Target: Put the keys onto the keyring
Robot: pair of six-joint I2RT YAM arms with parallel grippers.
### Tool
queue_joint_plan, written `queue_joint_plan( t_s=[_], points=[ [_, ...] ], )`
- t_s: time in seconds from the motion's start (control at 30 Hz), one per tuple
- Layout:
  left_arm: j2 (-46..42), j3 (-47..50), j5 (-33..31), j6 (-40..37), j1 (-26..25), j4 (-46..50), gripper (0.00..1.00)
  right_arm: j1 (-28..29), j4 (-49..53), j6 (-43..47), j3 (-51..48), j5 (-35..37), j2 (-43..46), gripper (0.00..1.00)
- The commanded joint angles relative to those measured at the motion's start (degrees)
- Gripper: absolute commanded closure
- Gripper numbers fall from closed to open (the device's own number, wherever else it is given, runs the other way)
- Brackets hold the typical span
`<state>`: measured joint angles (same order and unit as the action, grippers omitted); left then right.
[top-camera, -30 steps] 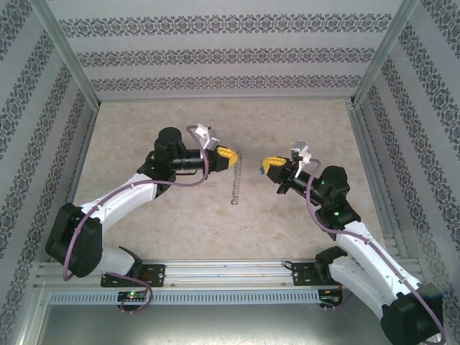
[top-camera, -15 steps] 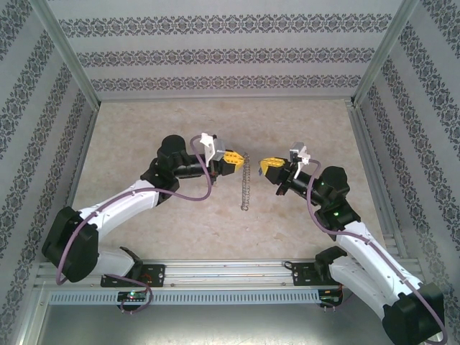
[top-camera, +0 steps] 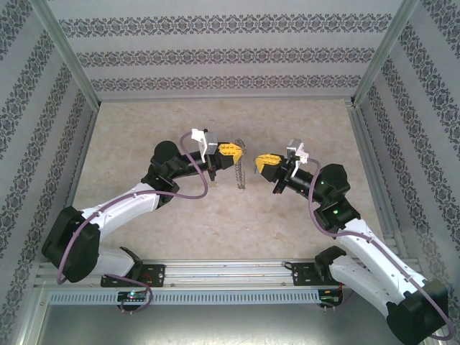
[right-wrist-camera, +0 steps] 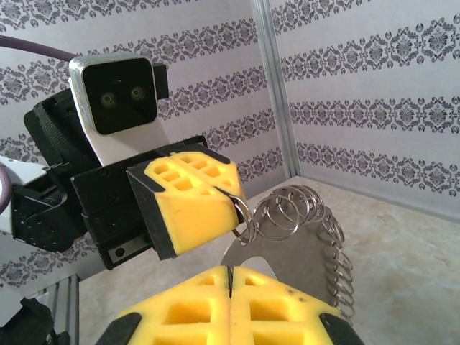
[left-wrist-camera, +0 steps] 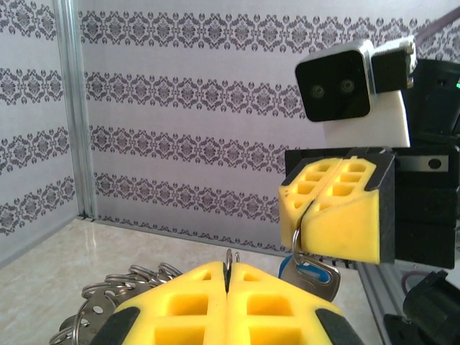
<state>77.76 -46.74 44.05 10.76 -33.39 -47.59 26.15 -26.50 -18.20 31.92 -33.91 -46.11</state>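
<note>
My left gripper (top-camera: 234, 152) is shut on the thin silvery keyring (top-camera: 241, 173), which hangs below it as a chain of small rings. In the left wrist view the ring's wire (left-wrist-camera: 228, 259) sticks up between my shut yellow fingertips (left-wrist-camera: 228, 273), and several rings (left-wrist-camera: 108, 296) trail off to the left. My right gripper (top-camera: 260, 162) faces it a short gap away, shut on a key (left-wrist-camera: 310, 274) with a blue head that hangs under its pads (left-wrist-camera: 338, 219). The right wrist view has the left gripper (right-wrist-camera: 228, 192) pinching the keyring (right-wrist-camera: 305, 233) just beyond my shut right gripper (right-wrist-camera: 230, 273).
A pale stone-patterned tabletop (top-camera: 144, 129) lies under both arms. Patterned walls with aluminium posts (top-camera: 68, 54) close the back and sides. A metal rail (top-camera: 223, 277) runs along the near edge by the arm bases.
The left gripper has turned and lifted, so the hanging chain now looks shorter. The right gripper has moved left, closing the gap between the two. Both stay shut.
</note>
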Motion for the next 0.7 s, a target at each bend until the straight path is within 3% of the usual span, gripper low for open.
queue_joint_plan(
  t_s=[0.0, 0.67],
  points=[
    [0.55, -1.49, -0.38, 7.59, -0.89, -9.05, 1.00, 0.83, -2.74, 1.53, 2.16, 1.25, -0.04, 1.00],
    [1.30, -3.01, 0.78, 7.46, -2.56, -6.03, 1.00, 2.15, -3.75, 2.90, 5.74, 0.90, -2.99, 1.00]
  ],
)
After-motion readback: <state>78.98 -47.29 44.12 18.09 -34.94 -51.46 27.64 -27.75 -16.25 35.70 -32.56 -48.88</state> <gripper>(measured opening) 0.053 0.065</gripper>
